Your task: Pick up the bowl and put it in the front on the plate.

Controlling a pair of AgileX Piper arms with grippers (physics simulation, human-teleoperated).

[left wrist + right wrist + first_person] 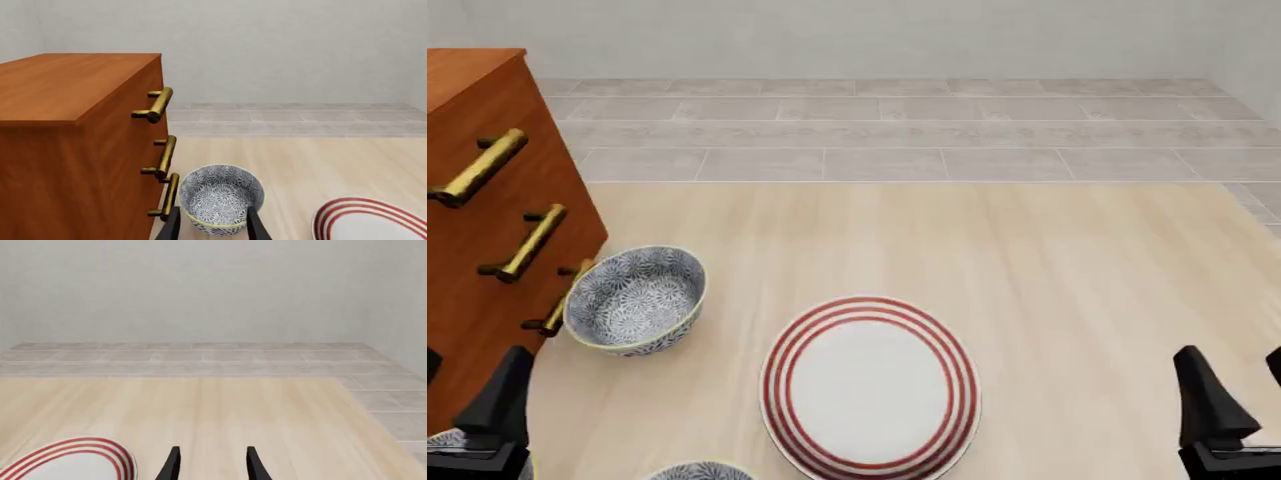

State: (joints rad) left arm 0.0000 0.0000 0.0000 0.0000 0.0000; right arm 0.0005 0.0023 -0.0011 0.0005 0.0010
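Ceramic floral bowl [635,299] lies tipped beside flat red-ringed plate [870,384]

pale wood-grain counter [1068,270] | deep blue-and-white floral ceramic bowl [637,299], tilted, beside the orange-brown wooden drawer cabinet [481,250] | large white red-ringed plate [870,386], near bowl, flat

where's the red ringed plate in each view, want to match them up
Front view: plate at bottom centre, right of the bowl.
Left wrist view: cut off at the bottom right corner.
Right wrist view: cut off at the bottom left corner.
Shared landmark: the grey tiled strip beyond the wooden tabletop.
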